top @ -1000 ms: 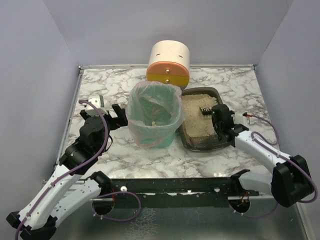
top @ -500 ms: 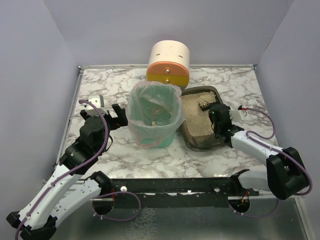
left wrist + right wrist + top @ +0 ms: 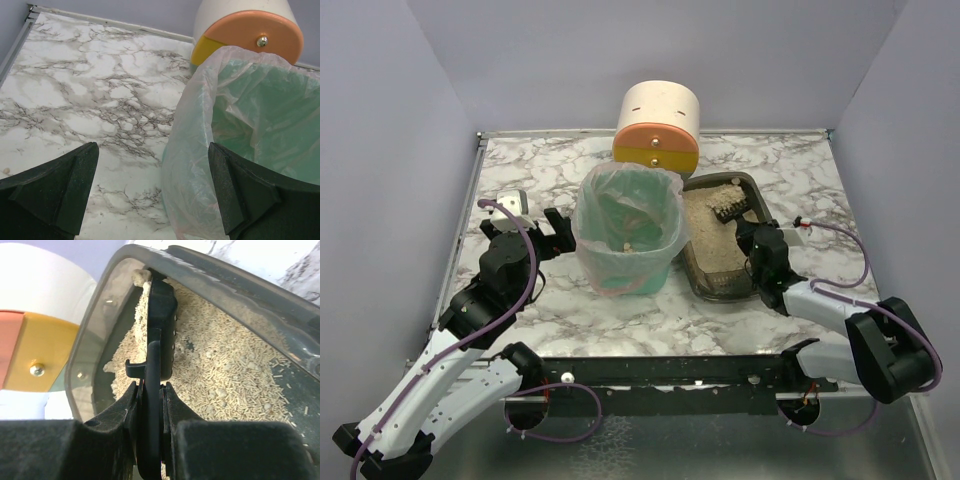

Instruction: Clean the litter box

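Right gripper [image 3: 150, 390] pinched tight on the handle of a black slotted scoop [image 3: 161, 320] — blade turned on edge, over the litter toward the far end of the litter box [image 3: 705, 288]. Box sat on the marble table [image 3: 520, 170], right of centre, just beside the green bin [image 3: 625, 245] with its clear liner; cream-and-orange cylinder [image 3: 658, 125] stood behind both. Left gripper [image 3: 556, 232] spread wide, holding nothing — at the bin's left side, one finger close to the liner
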